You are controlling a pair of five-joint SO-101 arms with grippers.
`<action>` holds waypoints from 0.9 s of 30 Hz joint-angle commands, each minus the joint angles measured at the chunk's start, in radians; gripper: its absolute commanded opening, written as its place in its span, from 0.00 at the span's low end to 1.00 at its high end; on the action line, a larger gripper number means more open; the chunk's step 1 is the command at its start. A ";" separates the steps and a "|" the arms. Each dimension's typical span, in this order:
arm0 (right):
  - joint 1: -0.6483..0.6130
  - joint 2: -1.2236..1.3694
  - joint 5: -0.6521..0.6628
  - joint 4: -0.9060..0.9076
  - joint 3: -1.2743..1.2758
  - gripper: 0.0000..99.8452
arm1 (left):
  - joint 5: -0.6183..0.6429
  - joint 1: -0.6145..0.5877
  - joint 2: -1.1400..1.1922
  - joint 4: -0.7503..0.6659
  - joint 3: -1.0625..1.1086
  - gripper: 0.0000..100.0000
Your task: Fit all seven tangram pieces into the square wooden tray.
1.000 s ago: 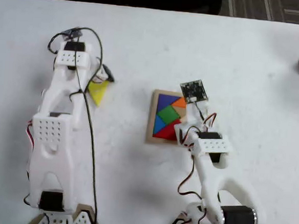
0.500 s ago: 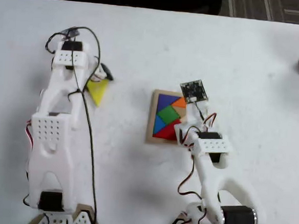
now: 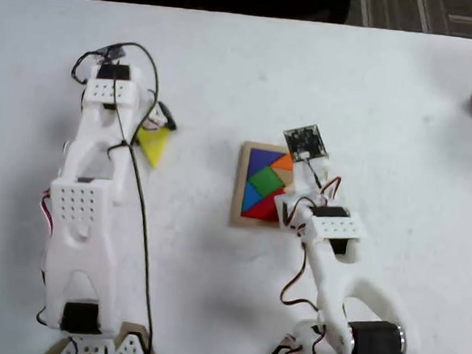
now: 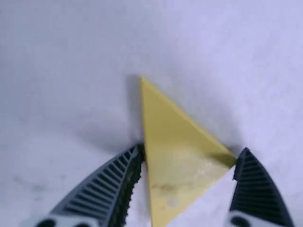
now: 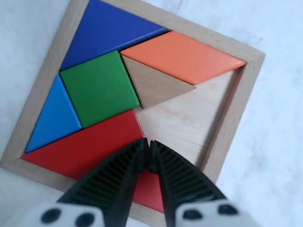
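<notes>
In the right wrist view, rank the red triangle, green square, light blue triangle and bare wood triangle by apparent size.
1. red triangle, partly under the right gripper
2. green square
3. light blue triangle and bare wood triangle: about alike, not ranked.

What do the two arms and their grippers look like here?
The left arm and right arm are white plastic shells with perforated panels and black motors. A black cable runs along the left arm; red and black wires loop on the right arm. The left gripper and right gripper have dark ribbed fingers.
</notes>
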 commanded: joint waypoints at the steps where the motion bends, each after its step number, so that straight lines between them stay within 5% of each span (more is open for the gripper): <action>1: -0.024 0.010 0.014 -0.004 -0.021 0.02 | 0.011 -0.015 0.024 0.048 -0.006 0.25; 6: -0.024 0.010 0.014 -0.004 -0.021 0.02 | -0.005 -0.018 0.024 0.048 -0.006 0.15; 11: -0.024 0.013 0.014 -0.004 -0.023 0.02 | -0.153 -0.015 0.016 0.054 -0.003 0.09; 27: -0.025 0.016 0.014 -0.007 -0.025 0.02 | -0.224 0.044 0.012 0.133 -0.018 0.09</action>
